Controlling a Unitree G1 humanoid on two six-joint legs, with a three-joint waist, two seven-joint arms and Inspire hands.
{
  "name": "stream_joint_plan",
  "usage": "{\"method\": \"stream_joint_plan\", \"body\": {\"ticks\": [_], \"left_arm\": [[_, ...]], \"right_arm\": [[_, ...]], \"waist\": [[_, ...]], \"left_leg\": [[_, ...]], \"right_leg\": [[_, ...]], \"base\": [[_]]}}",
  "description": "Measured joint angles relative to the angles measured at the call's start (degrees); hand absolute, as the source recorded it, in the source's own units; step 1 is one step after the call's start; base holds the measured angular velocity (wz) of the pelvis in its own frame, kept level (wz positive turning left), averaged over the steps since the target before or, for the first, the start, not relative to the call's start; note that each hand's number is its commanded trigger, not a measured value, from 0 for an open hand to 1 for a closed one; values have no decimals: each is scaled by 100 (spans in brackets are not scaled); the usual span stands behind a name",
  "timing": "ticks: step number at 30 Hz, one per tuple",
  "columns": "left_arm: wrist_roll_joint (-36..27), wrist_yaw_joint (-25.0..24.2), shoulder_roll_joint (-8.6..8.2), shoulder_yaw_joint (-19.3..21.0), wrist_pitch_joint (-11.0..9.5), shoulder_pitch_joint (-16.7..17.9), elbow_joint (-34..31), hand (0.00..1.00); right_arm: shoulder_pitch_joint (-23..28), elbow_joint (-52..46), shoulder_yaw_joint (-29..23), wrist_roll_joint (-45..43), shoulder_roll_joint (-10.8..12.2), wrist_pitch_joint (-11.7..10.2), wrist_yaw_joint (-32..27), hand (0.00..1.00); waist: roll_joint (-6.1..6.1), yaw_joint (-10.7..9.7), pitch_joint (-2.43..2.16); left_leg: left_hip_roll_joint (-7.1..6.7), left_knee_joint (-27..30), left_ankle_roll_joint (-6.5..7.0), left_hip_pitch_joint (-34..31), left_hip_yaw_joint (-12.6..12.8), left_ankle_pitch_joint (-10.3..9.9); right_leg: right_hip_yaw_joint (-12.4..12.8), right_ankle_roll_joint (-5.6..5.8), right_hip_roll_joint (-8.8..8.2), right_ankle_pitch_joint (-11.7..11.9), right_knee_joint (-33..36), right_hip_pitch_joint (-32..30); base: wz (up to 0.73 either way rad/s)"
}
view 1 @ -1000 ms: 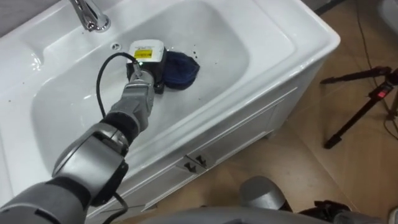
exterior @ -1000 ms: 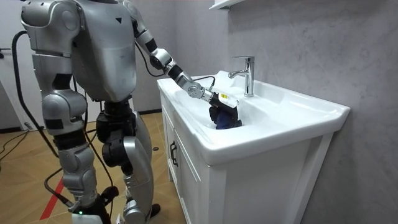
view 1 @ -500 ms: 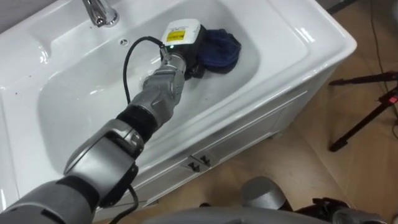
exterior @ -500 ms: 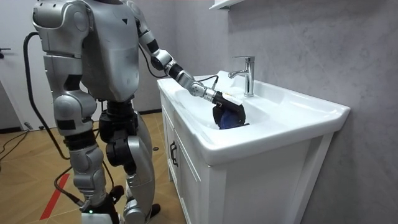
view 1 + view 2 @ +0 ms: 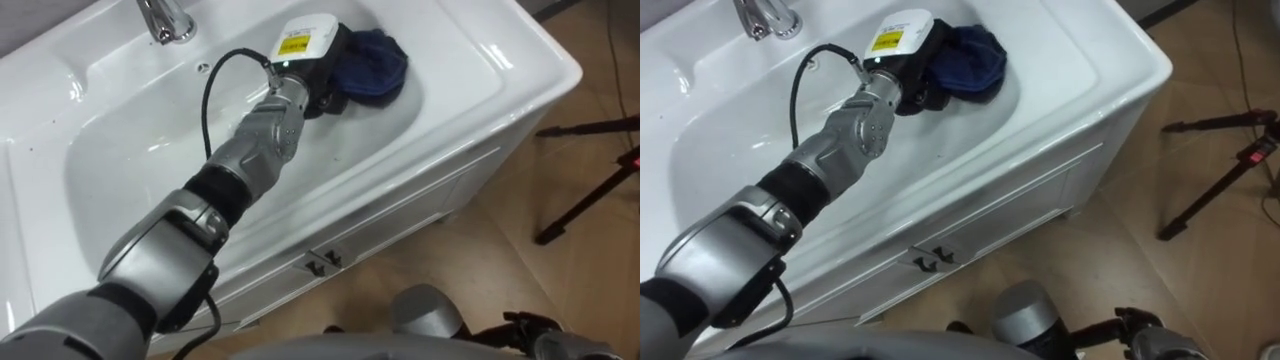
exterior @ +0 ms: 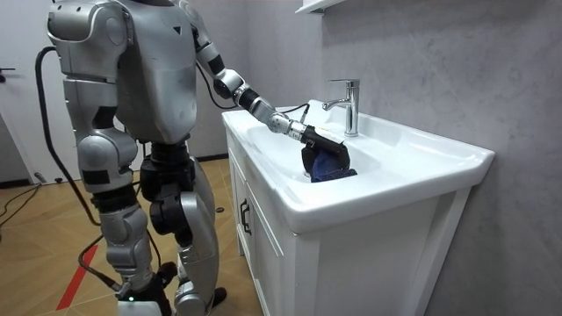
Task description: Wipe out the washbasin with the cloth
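Reaching into the white basin [image 5: 120,170], my left hand [image 5: 318,88] sits near the far wall. My fingers are curled tight on a dark blue cloth [image 5: 375,65]. The bunched cloth rests on the basin floor. The shiny tap [image 5: 165,18] is off to my left. I stand by the white sink cabinet [image 6: 272,254].

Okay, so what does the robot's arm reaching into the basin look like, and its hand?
The left arm is silver-grey metal with rounded joints and a black band partway along. A black cable loops out beside the wrist. The left hand is black, with a white tag bearing a yellow label on its back.
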Motion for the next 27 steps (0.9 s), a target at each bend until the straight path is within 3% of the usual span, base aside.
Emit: {"method": "stream_joint_plan", "body": {"ticks": [2,8,22,27], "left_arm": [[-119,-9,-10,2,-115,0,0,100],[-153,-11,-5,9,-215,0,1,100],[-22,-197,121,-18,-204,1,24,100],[110,-255,210,14,-204,20,641,100]], "right_arm": [[91,-5,-1,-1,-6,-1,-3,0],[142,-9,-4,-7,-5,8,3,0],[111,-154,-205,-59,-16,190,103,0],[84,-169,-455,-53,-20,305,167,0]], "waist": [[-9,59,6],[-37,82,23],[-79,78,30],[-137,88,31]], "left_leg": [[1,-1,0,20,14,0],[4,-4,0,34,36,0],[-9,-29,0,80,59,0],[-12,-33,0,214,133,0]], "right_leg": [[3,0,-1,0,11,11],[6,0,-2,0,18,13],[21,1,-12,0,30,38],[149,-9,-12,-55,132,63]], "base": [[-2],[0],[0],[-13]]}}
